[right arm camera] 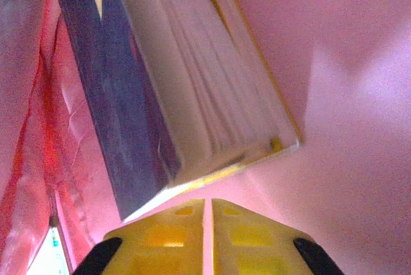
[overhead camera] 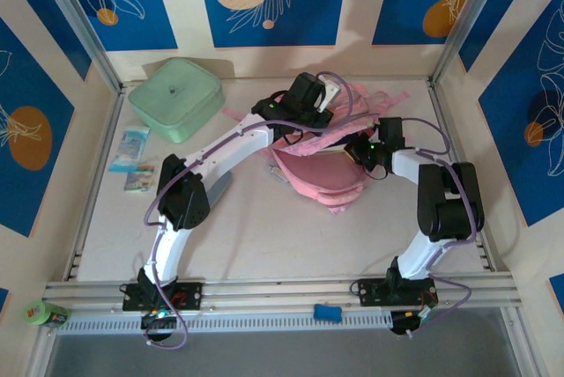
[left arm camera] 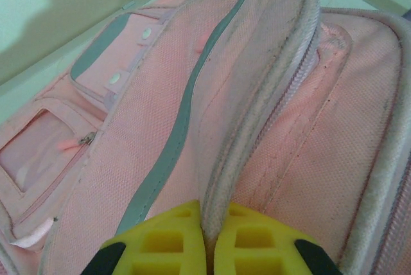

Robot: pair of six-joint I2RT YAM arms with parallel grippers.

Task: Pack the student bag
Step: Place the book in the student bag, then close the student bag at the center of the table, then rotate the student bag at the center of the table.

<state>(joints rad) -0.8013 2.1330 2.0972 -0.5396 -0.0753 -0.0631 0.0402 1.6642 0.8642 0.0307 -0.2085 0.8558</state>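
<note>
Yellow fingers (left arm camera: 164,243) up close in the left wrist view: my left gripper (left arm camera: 207,217) is clenched on the student bag (left arm camera: 270,127). A grey-piped rim fold is pinched between the pads and runs up and away from the tips. Left of the fingers is a grey trim strip, and past it a flap with two snaps and a small zipped pocket. Right of the fingers is a second pink panel with stitched seams.

Right wrist view: my right gripper (right arm camera: 208,204) sits inside the bag, pink lining all round. Pads are pressed together with a thin slit between them, nothing visible in it. Book (right arm camera: 192,82) hangs tilted just beyond the tips, dark cover to the left, page edges facing me. Can't tell if its low corner touches the fingers.

Top view: bag lies on the table (overhead camera: 264,236). Left gripper (overhead camera: 330,99) is at its far rim, right gripper (overhead camera: 359,150) at its right side. Mint case (overhead camera: 174,97) and small packets (overhead camera: 132,150) lie well left of my left fingers.
</note>
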